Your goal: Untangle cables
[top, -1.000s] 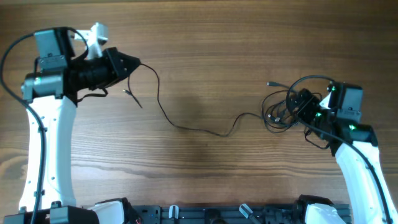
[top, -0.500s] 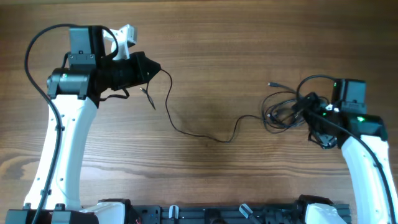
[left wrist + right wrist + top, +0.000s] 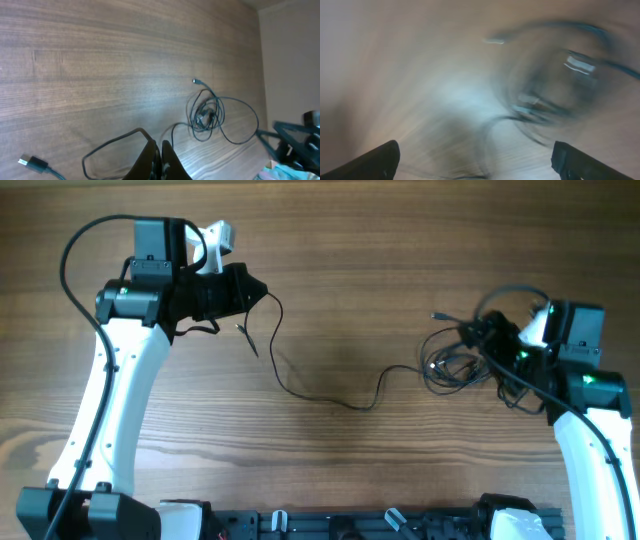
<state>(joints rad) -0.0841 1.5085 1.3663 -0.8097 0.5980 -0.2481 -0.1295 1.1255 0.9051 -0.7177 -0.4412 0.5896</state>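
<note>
Left gripper point(image 3: 262, 292), in the upper left of the overhead frame, is clamped shut on one strand point(image 3: 320, 392) of the cables. The right gripper point(image 3: 478, 337), at the right edge, stands wide open over the tangle and holds nothing.

Bare wooden worktop point(image 3: 400, 240) lies between the two. The knotted bundle point(image 3: 450, 360) sits at centre right, just beside the right gripper. From there the pinched strand curves across the middle of the frame and up to the left gripper. Its small plug point(image 3: 246, 332) dangles just below the grip.

These cords look light, limp and thin. They will probably slide and drag the whole knot rather than resist, so a pull needs the bundle pinned. The best hold seems to be an outer loop or near a plug, not the dense middle.
</note>
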